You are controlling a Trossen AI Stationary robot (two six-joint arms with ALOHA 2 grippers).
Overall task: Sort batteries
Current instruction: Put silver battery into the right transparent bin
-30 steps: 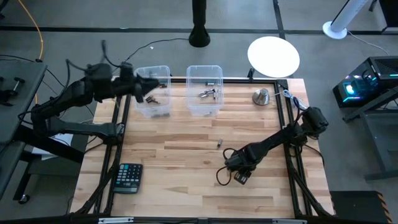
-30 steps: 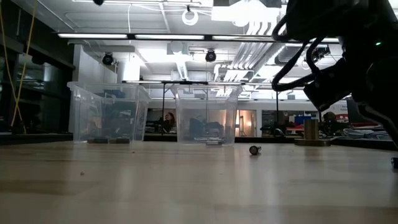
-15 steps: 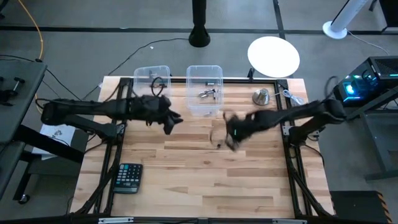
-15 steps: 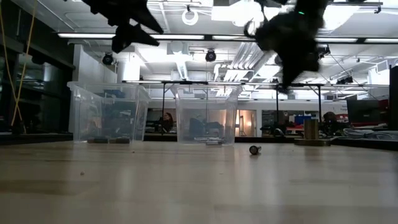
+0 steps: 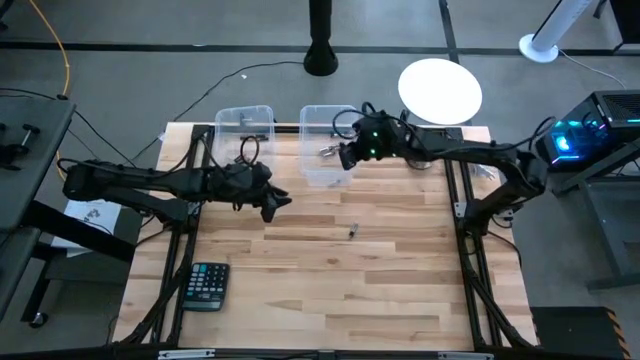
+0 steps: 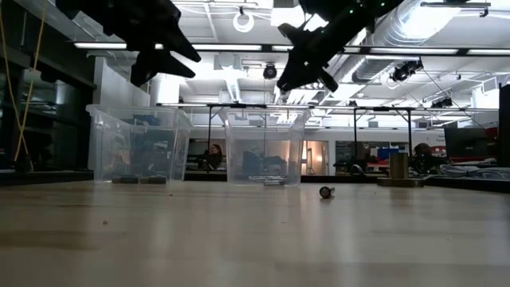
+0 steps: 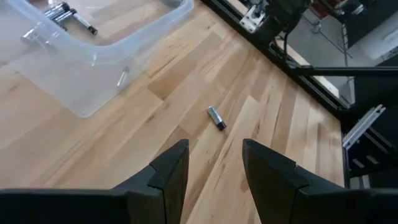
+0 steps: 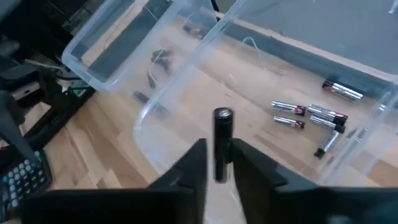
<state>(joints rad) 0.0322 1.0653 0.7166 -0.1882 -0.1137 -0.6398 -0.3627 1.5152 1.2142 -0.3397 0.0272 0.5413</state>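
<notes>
- No brand, label or writing can be read on any cell, bin or the calculator (image 5: 206, 285).
- Two clear plastic bins stand side by side at the far edge of the table (image 5: 300, 300).
- The left bin (image 5: 243, 120) holds a few dark cells (image 8: 142, 97) on its floor, seen through its wall in the right wrist view.
- The right bin (image 5: 328, 125) holds a small cluster of silvery cells (image 8: 311, 118) with dark ends, lying flat.
- The right gripper (image 5: 352, 157) hangs above the near edge of the right bin, its fingers pinching one dark battery (image 8: 221, 143) between them; the cell stands roughly upright over the bin's rim.
- The left gripper (image 5: 275, 201) hovers over the bare wood just in front of the left bin, its fingers (image 7: 168, 177) spread apart and holding nothing.
- One loose cell (image 5: 353, 231) lies on the table near its middle, in front of the right bin and apart from both grippers; the left wrist view shows it as silvery with a dark end.
- A silver bell-shaped object (image 5: 419, 154) stands on the table to the right of the bins.
- The calculator lies at the near left corner.
</notes>
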